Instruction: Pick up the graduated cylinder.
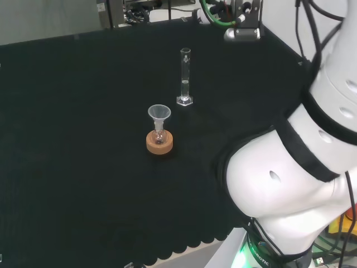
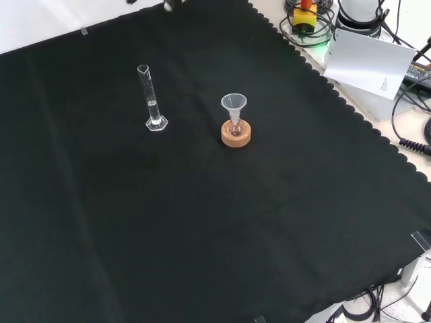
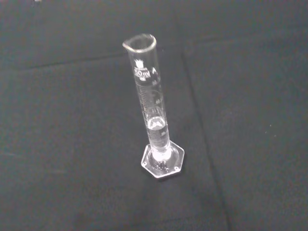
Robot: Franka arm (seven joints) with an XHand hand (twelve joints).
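Glass, thin and slippery, the graduated cylinder stands upright with a little liquid inside — I would take it mid-tube, gently — the hand's state I cannot tell.

black cloth with scalloped edge covers the bench; cables lie beside it.

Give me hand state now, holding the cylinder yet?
Hand: open or closed cannot be told, but not holding the cylinder. The graduated cylinder stands upright on its own base on the cloth, with nothing touching it.
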